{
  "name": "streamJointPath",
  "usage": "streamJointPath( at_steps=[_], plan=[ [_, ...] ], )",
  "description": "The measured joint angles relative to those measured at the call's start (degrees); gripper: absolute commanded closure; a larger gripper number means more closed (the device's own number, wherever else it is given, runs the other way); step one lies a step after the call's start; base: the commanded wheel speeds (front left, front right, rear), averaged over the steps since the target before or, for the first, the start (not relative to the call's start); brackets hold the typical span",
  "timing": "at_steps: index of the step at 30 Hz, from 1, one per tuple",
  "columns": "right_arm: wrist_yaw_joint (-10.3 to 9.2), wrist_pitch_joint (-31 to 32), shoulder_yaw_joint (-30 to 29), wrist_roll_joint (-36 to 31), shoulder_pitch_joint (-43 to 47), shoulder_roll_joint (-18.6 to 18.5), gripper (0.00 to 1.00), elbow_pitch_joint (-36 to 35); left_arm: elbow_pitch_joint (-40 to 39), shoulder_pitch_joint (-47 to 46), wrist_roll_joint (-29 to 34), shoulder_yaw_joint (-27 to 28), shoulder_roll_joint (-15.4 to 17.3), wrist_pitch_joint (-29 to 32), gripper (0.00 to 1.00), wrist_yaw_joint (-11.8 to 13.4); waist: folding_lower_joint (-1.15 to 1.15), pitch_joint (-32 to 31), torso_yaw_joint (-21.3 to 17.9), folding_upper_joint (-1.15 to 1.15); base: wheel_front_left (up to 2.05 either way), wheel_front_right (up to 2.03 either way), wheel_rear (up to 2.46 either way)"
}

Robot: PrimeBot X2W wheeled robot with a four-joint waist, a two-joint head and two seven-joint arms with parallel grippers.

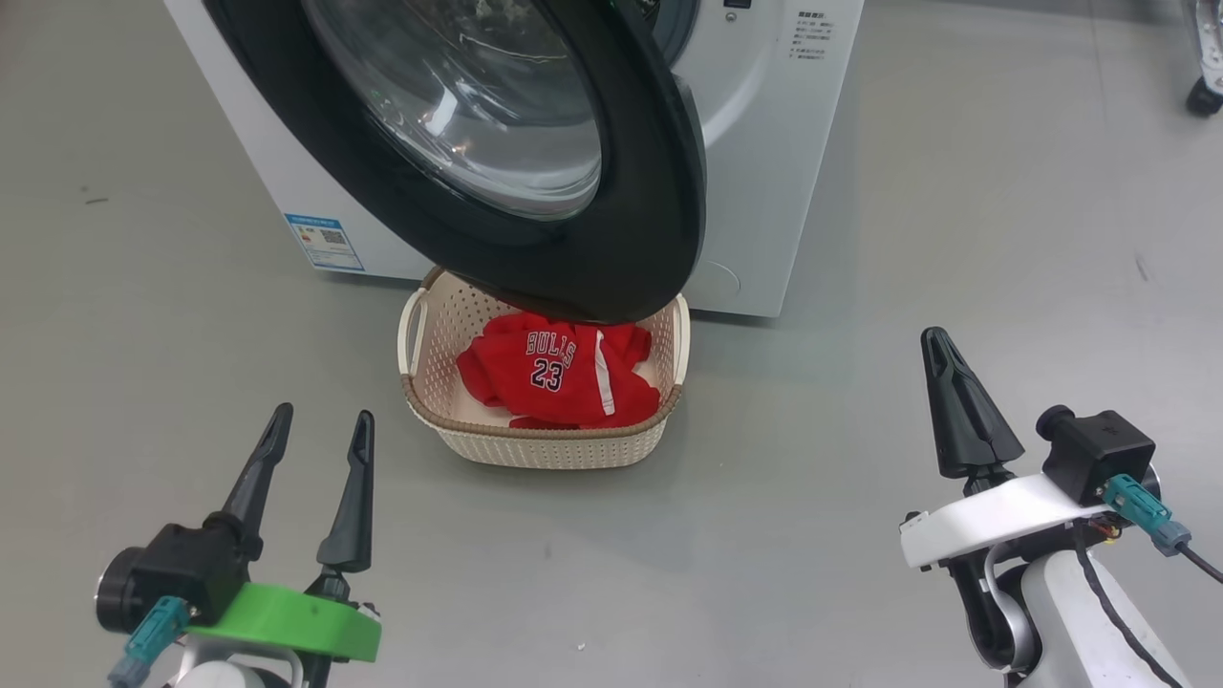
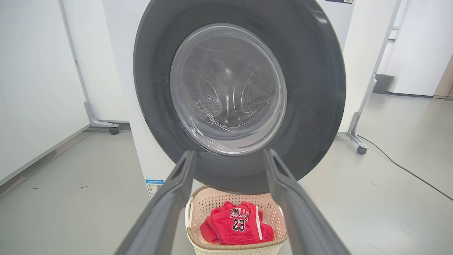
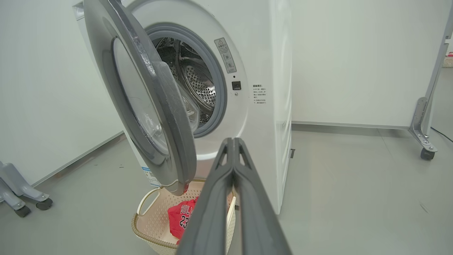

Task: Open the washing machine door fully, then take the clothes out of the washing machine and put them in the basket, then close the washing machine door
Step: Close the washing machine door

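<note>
One red jersey (image 1: 554, 368) reading "BULLS 23" lies in the single basket (image 1: 545, 432). The left gripper (image 1: 324, 413) gapes empty; the right gripper (image 1: 934, 336) is pinched together, empty.

The basket (image 1: 535, 444) on the floor (image 1: 860, 401) before the washing machine (image 1: 764, 143).
In the basket lie the clothes (image 1: 554, 373); the washing machine door (image 1: 611, 248) overhangs its rear edge.
</note>
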Motion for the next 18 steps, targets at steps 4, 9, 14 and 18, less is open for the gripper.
streamJointPath(
  at_steps=[4,9,14,18],
  plan=[
    [0.0,0.0,1.21,-0.78,-0.43,-0.86,1.0,-0.64,0.02,-0.01,0.88,-0.35,-0.96,0.0,0.0,-0.67,0.0,0.81,0.8,0.0,0.0,0.0,0.0],
    [0.0,0.0,3.91,-0.88,-2.93,-1.8,1.0,-1.19,0.41,-0.07,1.7,-1.02,-1.62,0.0,0.0,-1.25,0.0,1.98,2.19,0.0,0.0,0.0,0.0],
    [0.0,0.01,8.4,-1.31,-5.66,-3.23,1.0,-1.35,0.59,-0.26,2.22,-1.4,-2.96,0.0,0.0,-2.0,0.0,3.36,3.94,0.0,0.0,0.0,0.0],
    [0.01,0.05,10.56,-1.36,-8.64,-3.97,1.0,-1.45,0.76,-0.64,2.55,-1.66,-3.34,0.0,0.0,-2.26,0.0,4.69,5.43,0.0,0.0,0.0,0.0]
  ],
)
